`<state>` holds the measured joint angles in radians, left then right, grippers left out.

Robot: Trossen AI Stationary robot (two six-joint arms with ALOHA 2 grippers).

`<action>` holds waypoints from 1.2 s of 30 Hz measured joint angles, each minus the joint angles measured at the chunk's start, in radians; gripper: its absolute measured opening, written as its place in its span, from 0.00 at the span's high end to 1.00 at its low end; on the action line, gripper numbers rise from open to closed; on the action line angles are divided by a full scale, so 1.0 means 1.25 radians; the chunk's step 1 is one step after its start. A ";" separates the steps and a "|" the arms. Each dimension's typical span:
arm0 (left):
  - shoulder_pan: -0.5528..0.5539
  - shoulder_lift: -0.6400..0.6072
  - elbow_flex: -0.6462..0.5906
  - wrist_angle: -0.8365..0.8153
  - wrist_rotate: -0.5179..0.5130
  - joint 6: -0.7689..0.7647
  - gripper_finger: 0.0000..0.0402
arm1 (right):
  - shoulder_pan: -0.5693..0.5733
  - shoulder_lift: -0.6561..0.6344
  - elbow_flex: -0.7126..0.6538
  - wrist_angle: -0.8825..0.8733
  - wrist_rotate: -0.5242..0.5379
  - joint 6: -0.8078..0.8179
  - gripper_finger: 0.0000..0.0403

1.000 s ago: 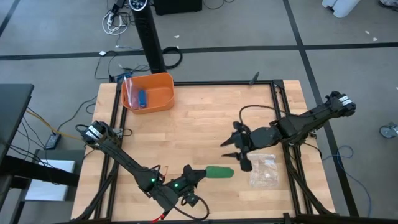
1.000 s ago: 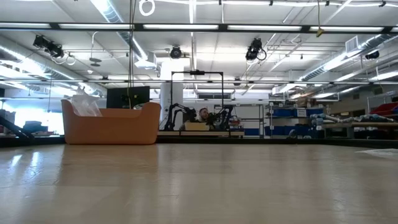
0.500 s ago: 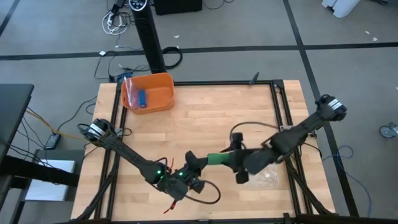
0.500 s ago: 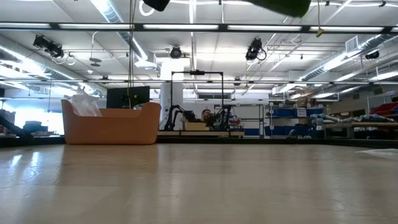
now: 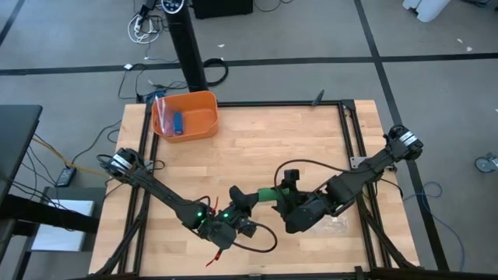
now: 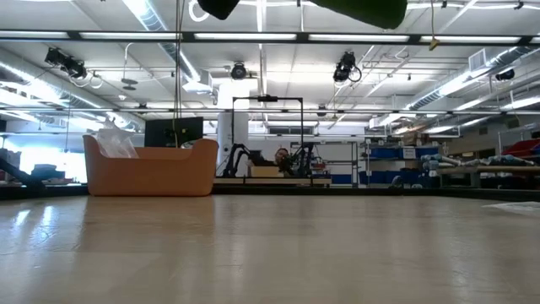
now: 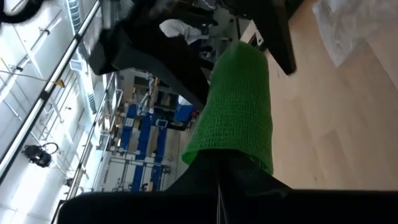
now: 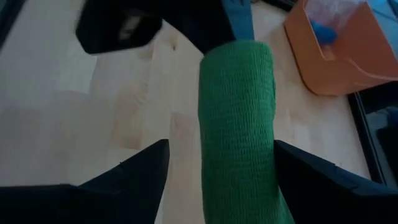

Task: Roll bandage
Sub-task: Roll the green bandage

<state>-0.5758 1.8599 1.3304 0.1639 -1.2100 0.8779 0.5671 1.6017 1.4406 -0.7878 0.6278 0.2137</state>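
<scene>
Green bandage (image 5: 267, 194), lifted off the tabletop (image 5: 257, 140), spans between the two pincers. Left pincer (image 5: 243, 201) pinches one end; right pincer (image 5: 289, 199) stands spread around the other end, fingers (image 8: 124, 174) either side, not touching. The bandage appears rounded, rolled up

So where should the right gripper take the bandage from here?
Probably at its free end. The bandage hangs above the table as a short rounded roll, one end held by the left gripper. The right gripper faces the other end, open, a finger on either side of the roll. Closing across the rounded sides, coming from the right, suits that pose.
</scene>
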 joint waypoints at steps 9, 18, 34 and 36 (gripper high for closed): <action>0.026 0.000 0.000 -0.153 0.070 -0.042 1.00 | -0.009 -0.028 -0.015 -0.025 0.010 0.018 0.32; 0.092 -0.002 0.070 -0.583 0.419 -0.265 1.00 | 0.002 -0.054 -0.060 -0.075 0.033 0.089 0.33; 0.159 0.028 0.218 -1.041 0.568 -0.311 1.00 | 0.001 -0.054 -0.290 0.268 0.033 0.064 0.32; 0.162 0.050 0.222 -1.076 0.570 -0.317 1.00 | 0.001 -0.054 -0.310 0.316 0.033 0.053 0.32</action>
<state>-0.3728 1.9228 1.6074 -1.1811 -0.4980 0.4817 0.5678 1.5337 1.0525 -0.3929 0.6688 0.2802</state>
